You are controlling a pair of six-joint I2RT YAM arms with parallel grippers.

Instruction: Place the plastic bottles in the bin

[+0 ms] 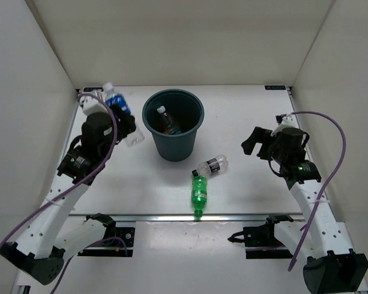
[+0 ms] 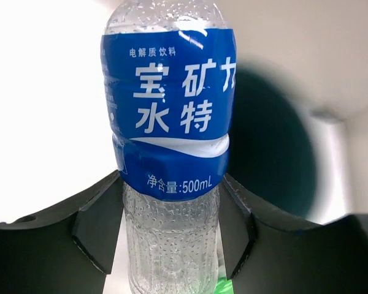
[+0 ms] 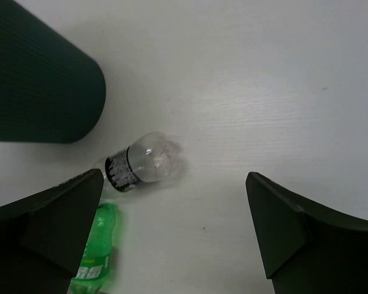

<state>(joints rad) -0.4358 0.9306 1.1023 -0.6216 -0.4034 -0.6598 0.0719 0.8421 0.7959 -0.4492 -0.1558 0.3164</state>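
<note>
Bottles: one dark bottle (image 1: 166, 121) lies inside the teal bin (image 1: 173, 144). A green bottle (image 1: 199, 193) and a clear bottle (image 1: 212, 165) lie on the table (image 1: 245, 110) just in front of it. The left gripper (image 2: 170, 229) is clamped on a blue-label bottle (image 2: 168, 122) beside the bin; the right gripper (image 3: 175, 211) has its jaws wide apart.

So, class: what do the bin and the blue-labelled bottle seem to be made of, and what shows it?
The bin: probably moulded plastic, dark teal, dull sheen; smooth tapering wall, rolled rim. The blue-labelled bottle: clear plastic, glossy; see-through dimpled wall, with a printed film label wrapped round it.
</note>
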